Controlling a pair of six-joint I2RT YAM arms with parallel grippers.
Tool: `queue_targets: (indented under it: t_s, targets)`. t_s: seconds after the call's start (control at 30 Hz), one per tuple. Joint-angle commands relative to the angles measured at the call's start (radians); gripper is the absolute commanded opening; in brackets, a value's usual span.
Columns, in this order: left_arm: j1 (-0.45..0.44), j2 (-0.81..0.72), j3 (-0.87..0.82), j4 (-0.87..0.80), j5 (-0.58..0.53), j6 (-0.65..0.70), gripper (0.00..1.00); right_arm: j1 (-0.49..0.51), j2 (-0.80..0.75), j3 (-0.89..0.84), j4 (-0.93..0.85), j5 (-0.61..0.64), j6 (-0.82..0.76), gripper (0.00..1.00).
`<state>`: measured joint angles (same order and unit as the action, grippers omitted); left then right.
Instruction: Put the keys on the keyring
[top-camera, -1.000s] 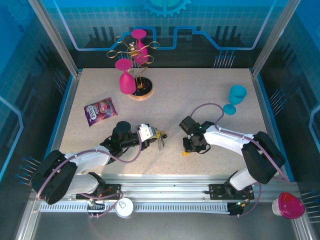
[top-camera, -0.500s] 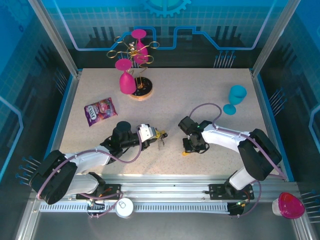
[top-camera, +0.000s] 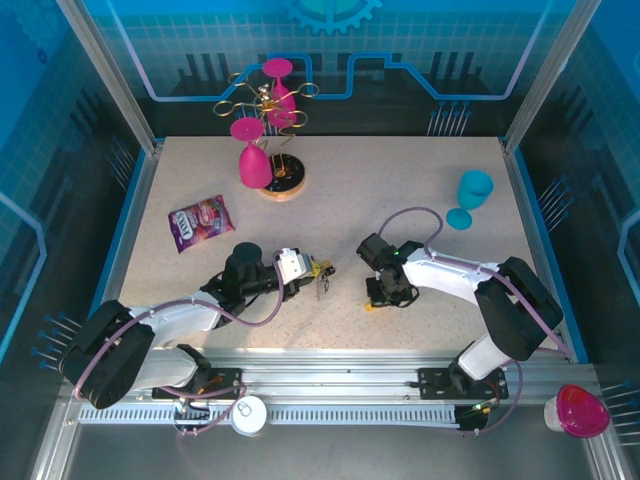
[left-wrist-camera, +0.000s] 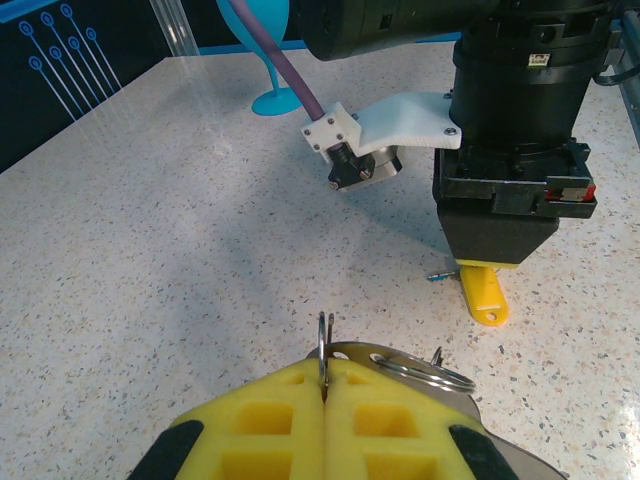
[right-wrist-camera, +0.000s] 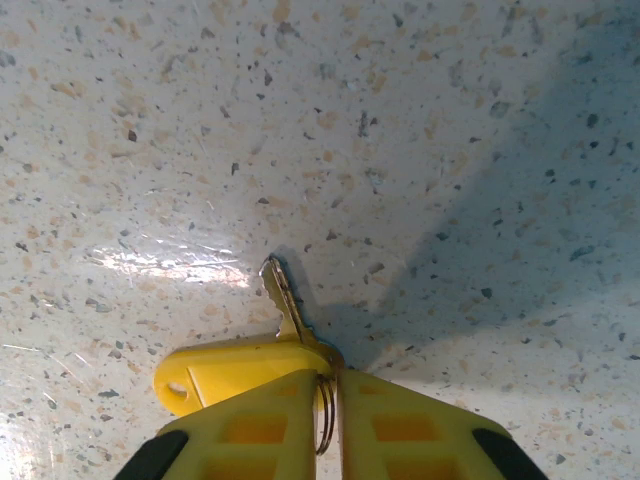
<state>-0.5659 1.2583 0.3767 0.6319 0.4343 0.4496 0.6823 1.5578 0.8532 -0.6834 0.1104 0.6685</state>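
- The table (top-camera: 420, 190) carries the whole job. Both my arms reach in from its near edge and meet near the middle, toward the near side.
- My right gripper (top-camera: 385, 296) points straight down at the tabletop. Its yellow pads (right-wrist-camera: 420, 430) are drawn almost together on a thin wire loop at the yellow-headed key, so I read this as a pinch on the key, low against the surface.
- My left gripper (top-camera: 312, 270) lies nearly level, aimed to the right. Its pads are pressed tight with the keyring (left-wrist-camera: 420, 372) clamped between them. A silvery ring sticks out past the tips, toward the right gripper.
- The yellow-headed key (right-wrist-camera: 225, 375) lies flat on the table under the right gripper. The plastic head pokes out on the left, and the metal blade (right-wrist-camera: 283, 300) shows just beyond the pads.
- What matters for the coming move: the key lies right of the keyring, near it but clearly apart, and lower than the ring's open side. The head's long axis runs roughly left to right, with its holed end toward the keyring. My right arm already has the key, so I judge that it must lift and carry leftward while my left arm holds the ring steady.
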Motion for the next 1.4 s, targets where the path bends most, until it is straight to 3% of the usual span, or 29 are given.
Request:
queue_targets:
  t_s: [0.0, 0.17, 0.3, 0.57, 0.7, 0.8, 1.0, 1.37]
  targets:
    - [-0.008, -0.011, 0.014, -0.019, 0.026, 0.008, 0.00, 0.016, 0.018, 0.021, -0.034, -0.013, -0.009, 0.12]
    - [-0.008, -0.019, 0.013, -0.026, 0.025, 0.012, 0.00, 0.021, -0.013, 0.056, -0.035, 0.002, -0.012, 0.02]
    - [-0.008, -0.024, 0.012, -0.031, 0.025, 0.011, 0.00, 0.039, -0.109, 0.057, 0.004, 0.040, -0.050, 0.00]
    - [-0.010, -0.059, -0.003, 0.018, 0.035, -0.064, 0.00, 0.066, -0.443, -0.107, 0.336, -0.015, -0.368, 0.00]
    - [-0.013, -0.082, -0.016, 0.050, 0.045, -0.148, 0.00, 0.054, -0.533, -0.164, 0.525, -0.142, -0.524, 0.00]
    - [-0.015, -0.096, -0.021, 0.073, 0.047, -0.224, 0.00, 0.033, -0.566, -0.209, 0.666, -0.313, -0.637, 0.00]
    - [-0.018, -0.127, -0.041, 0.046, 0.037, -0.327, 0.00, -0.043, -0.545, -0.248, 0.799, -0.554, -0.698, 0.00]
    - [-0.022, -0.152, -0.053, 0.018, 0.105, -0.467, 0.00, -0.072, -0.462, -0.233, 0.923, -0.717, -0.733, 0.00]
